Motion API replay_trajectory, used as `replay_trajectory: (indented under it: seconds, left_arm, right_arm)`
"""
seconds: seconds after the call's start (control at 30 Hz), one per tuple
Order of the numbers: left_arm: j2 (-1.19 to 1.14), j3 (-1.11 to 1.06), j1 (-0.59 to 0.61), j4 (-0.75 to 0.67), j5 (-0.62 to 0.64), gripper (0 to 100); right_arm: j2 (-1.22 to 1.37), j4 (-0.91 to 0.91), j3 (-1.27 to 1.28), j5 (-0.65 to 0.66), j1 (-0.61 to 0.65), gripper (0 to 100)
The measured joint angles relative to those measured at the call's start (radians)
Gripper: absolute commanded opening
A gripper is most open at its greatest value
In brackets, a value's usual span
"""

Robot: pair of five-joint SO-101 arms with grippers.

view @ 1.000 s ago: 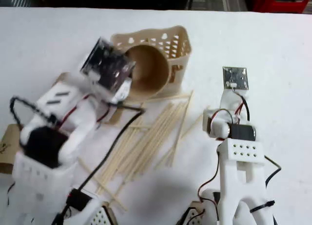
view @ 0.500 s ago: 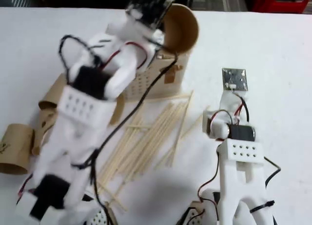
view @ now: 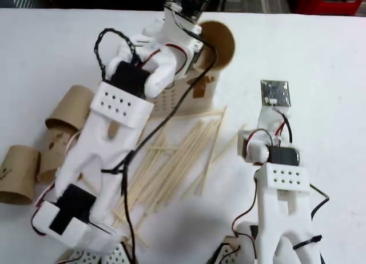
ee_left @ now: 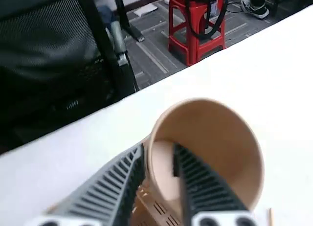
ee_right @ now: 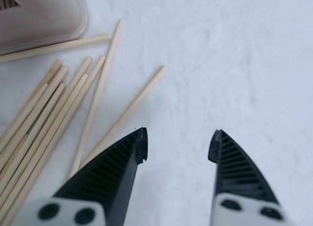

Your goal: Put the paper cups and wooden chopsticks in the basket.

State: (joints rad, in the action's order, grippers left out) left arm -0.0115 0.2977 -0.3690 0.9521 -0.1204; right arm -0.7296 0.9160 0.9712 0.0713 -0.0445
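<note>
My left gripper [ee_left: 159, 160] is shut on the rim of a brown paper cup [ee_left: 215, 152], one finger inside and one outside. In the high view that cup [view: 220, 42] hangs tilted over the far edge of the cream perforated basket [view: 197, 95], and the left arm [view: 123, 104] covers most of the basket. Three more paper cups [view: 68, 107] [view: 52, 152] [view: 18, 174] lie on their sides at the table's left. Several wooden chopsticks [view: 177, 155] lie fanned out in front of the basket. My right gripper [ee_right: 177, 143] stands open over bare table beside the chopsticks [ee_right: 58, 113].
The right arm [view: 280, 178] stands at the lower right. A basket corner [ee_right: 44, 15] shows in the right wrist view. Beyond the table's far edge are a red stool [ee_left: 195, 20] and a black chair [ee_left: 49, 55]. The white table [view: 320, 58] stretches to the right.
The left arm has lifted the cup from in front of the basket up and over to its far edge. The right arm has kept still.
</note>
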Motion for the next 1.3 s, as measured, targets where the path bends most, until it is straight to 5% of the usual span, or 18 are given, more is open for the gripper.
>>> replay_trajectory:
  seconds: [0.4, 1.03, 1.3]
  left_arm:
    - [-0.020, 0.014, 0.167, -0.040, 0.087, 18]
    - [0.129, 0.265, 0.221, 0.758, -0.181, 18]
    - [0.130, 0.092, 0.221, 0.827, -0.190, 18]
  right_arm:
    - [0.000, 0.000, 0.000, 0.000, 0.000, 21.2]
    - [0.000, 0.000, 0.000, 0.000, 0.000, 21.2]
    - [0.000, 0.000, 0.000, 0.000, 0.000, 21.2]
